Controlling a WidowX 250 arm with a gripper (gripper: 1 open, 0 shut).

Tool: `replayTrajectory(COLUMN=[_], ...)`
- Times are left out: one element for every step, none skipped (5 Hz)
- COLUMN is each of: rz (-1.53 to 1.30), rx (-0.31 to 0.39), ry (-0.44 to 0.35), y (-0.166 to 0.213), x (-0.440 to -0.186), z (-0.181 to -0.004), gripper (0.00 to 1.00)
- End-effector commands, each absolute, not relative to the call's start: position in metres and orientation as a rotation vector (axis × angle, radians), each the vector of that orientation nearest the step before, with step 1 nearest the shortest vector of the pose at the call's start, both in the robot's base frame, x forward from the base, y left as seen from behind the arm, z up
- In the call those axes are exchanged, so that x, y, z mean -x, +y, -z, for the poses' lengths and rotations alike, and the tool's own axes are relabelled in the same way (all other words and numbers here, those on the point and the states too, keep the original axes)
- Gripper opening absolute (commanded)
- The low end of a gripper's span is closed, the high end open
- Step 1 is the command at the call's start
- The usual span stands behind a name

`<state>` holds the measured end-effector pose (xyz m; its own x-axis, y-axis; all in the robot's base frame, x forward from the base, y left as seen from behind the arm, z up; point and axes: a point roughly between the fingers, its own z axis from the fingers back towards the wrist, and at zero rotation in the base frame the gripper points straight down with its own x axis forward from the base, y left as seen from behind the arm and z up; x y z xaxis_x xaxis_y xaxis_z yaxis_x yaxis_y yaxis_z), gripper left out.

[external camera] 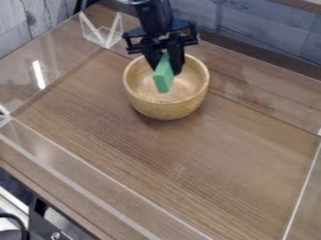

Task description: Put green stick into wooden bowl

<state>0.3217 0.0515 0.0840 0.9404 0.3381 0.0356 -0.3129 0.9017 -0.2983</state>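
The wooden bowl (167,89) is round and light tan and stands on the table toward the back, about midway across. My black gripper (162,54) hangs directly over the bowl, pointing steeply down, shut on the green stick (164,72). The bright green stick hangs nearly upright from the jaws, its lower end dipping inside the bowl's rim. Whether its tip touches the bowl's floor cannot be told.
The table (189,159) is dark wood grain, ringed by low clear plastic walls (38,70). A clear plastic piece (98,31) stands at the back left behind the bowl. A tiled grey wall lies beyond the back edge.
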Motion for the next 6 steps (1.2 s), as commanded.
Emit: replayTrajectory(rz=[-0.333, -0.27, -0.208, -0.199, -0.192, -0.158], rx=[0.278, 0.278, 0.278, 0.275, 0.273, 0.27], ry=[-0.147, -0.139, -0.13, -0.128, -0.131, -0.131], y=[0.062, 0.059, 0.055, 0.056, 0.057, 0.044], x=[-0.327, -0.326, -0.325, -0.328, -0.331, -0.333], z=[-0.091, -0.09, -0.088, -0.078, -0.073, -0.084], gripper=[0.0, 0.0, 0.0, 0.0, 0.0, 0.0])
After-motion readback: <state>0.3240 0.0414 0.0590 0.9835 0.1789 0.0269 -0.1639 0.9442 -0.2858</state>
